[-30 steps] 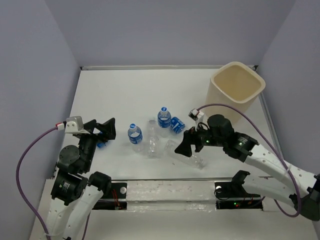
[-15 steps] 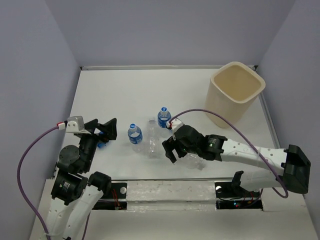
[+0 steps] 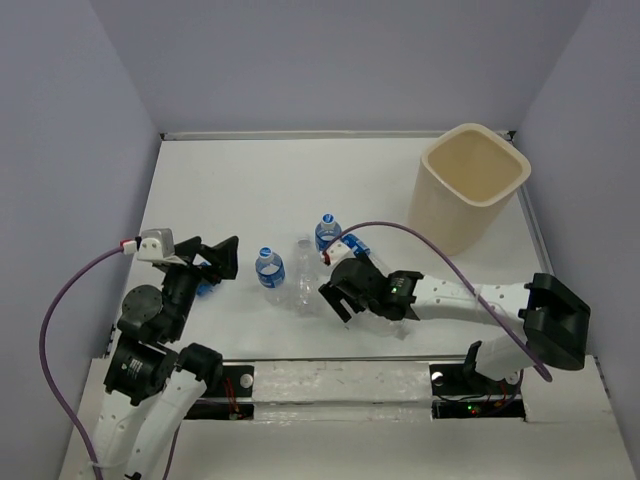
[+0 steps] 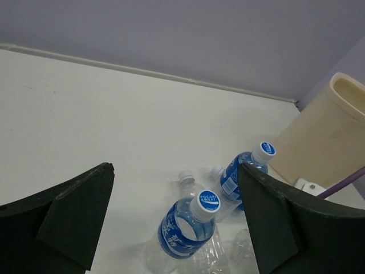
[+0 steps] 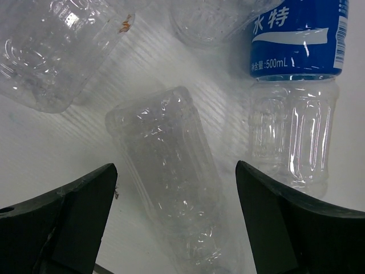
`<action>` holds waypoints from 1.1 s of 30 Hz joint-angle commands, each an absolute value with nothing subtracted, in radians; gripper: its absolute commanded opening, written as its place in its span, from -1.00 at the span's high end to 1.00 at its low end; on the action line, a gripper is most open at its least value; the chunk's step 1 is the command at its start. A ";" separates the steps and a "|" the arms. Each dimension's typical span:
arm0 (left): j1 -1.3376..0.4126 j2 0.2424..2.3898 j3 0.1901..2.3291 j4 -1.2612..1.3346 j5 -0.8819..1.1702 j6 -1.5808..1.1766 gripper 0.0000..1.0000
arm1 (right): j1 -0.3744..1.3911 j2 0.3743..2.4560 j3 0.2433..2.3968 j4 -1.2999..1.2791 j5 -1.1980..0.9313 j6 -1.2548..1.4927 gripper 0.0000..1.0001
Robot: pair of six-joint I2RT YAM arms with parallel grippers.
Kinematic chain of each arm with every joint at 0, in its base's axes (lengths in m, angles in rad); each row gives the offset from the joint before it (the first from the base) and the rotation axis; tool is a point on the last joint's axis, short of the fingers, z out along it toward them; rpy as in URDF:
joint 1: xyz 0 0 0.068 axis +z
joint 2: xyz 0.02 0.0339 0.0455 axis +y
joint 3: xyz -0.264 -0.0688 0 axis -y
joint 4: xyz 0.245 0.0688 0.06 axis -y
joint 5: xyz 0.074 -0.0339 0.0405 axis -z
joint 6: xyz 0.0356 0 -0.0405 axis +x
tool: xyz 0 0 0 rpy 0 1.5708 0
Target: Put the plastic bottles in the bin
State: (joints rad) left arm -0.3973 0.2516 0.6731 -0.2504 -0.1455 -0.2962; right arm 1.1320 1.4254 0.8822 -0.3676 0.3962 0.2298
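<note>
Just beside label-free bottle (image 5: pixel 165 148), blue-labelled bottle (image 5: pixel 296 40); right claw (image 5: pixel 174 168) spread.

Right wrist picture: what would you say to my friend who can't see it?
A clear bottle with no label lies on the white table, between the open black fingers of the right gripper. A blue-labelled bottle is at its right, and more clear bottles sit along the top edge.

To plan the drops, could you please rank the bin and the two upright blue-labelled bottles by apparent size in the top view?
1. The bin is by far the largest.
2. The near blue-labelled bottle and the far blue-labelled bottle look alike, so I would not rank them.
</note>
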 commanded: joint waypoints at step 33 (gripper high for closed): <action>-0.391 0.282 0.660 -0.195 -0.097 -0.279 -0.96 | 0.675 1.087 1.238 0.294 0.644 -0.215 0.25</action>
